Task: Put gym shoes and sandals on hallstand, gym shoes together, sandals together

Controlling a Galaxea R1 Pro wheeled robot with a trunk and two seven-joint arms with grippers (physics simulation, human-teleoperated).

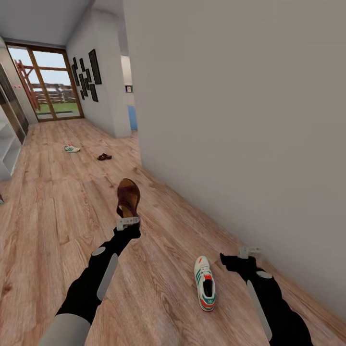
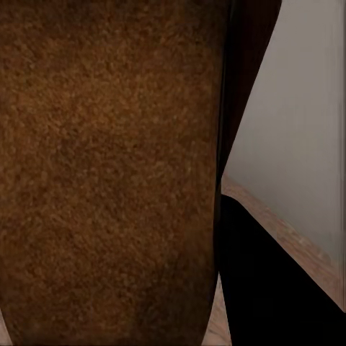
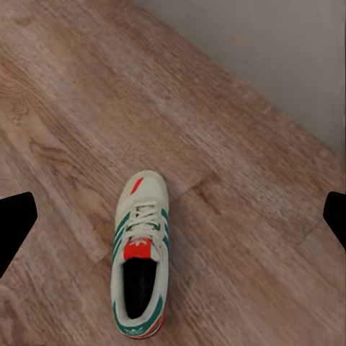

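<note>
My left gripper [image 1: 128, 221] is shut on a dark brown sandal [image 1: 128, 198] and holds it up above the wood-plank floor [image 1: 57, 211]; its brown surface [image 2: 108, 173] sits right in front of the left wrist camera. A white gym shoe [image 1: 205, 283] with green stripes lies on the floor just left of my right gripper [image 1: 249, 251]. That gripper [image 3: 176, 216] is open above the shoe [image 3: 140, 259], its fingers spread wide. Far down the corridor lie the second gym shoe [image 1: 72, 148] and the second sandal [image 1: 104, 156].
A long grey wall [image 1: 240, 120] runs along the right, close to my right arm. A pale white shelf unit [image 1: 8, 144] is cut off at the left edge. A glass door [image 1: 48, 86] closes the corridor's far end. A side opening [image 1: 129, 96] breaks the right wall.
</note>
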